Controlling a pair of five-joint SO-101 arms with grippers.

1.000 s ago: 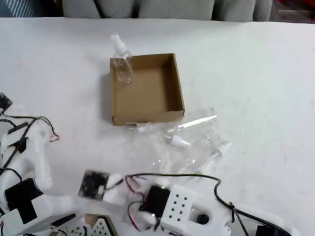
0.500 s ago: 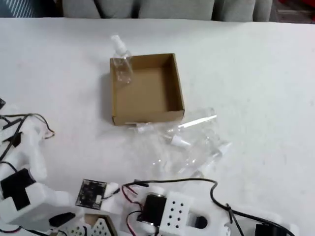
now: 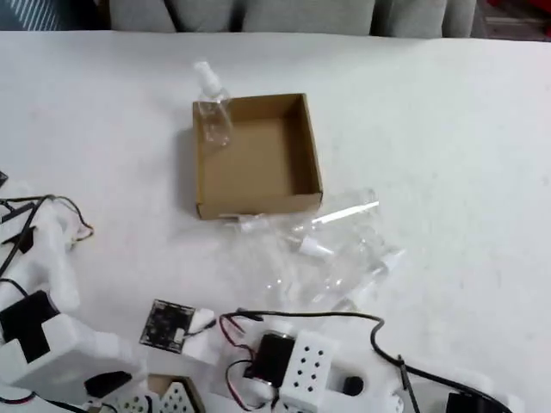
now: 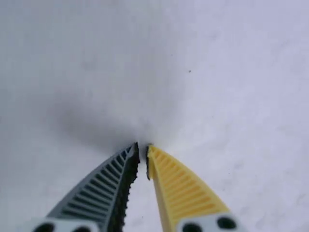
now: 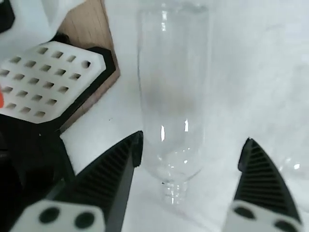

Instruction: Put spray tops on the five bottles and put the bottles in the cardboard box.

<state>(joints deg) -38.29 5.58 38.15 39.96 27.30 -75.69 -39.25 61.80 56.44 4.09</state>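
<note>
Drawn back slightly, the right gripper (image 5: 193, 140) gapes wide astride a capless bottle (image 5: 174, 87) lying on the table (image 5: 260, 58), poised to seize it; the left gripper (image 4: 142, 147) idles pinched closed; one capped bottle (image 3: 212, 112) leans at the cardboard box (image 3: 258, 206).

**Left gripper** (image 4: 142, 155): one grey ribbed finger (image 4: 96, 189) with a black toothed inner edge and one yellow ribbed finger (image 4: 181, 189). Behind both are white mounts (image 4: 207, 223) with dark screw holes.

**Right gripper** (image 5: 193, 142): two black ribbed fingers (image 5: 111, 169) on white bases with round dark holes.

**High view:** white arm shells (image 3: 60, 348), black motors (image 3: 272, 357), black and red cables (image 3: 301, 315), a square dark circuit board (image 3: 166, 324) and a white plate (image 3: 308, 366) dotted with holes.
</note>
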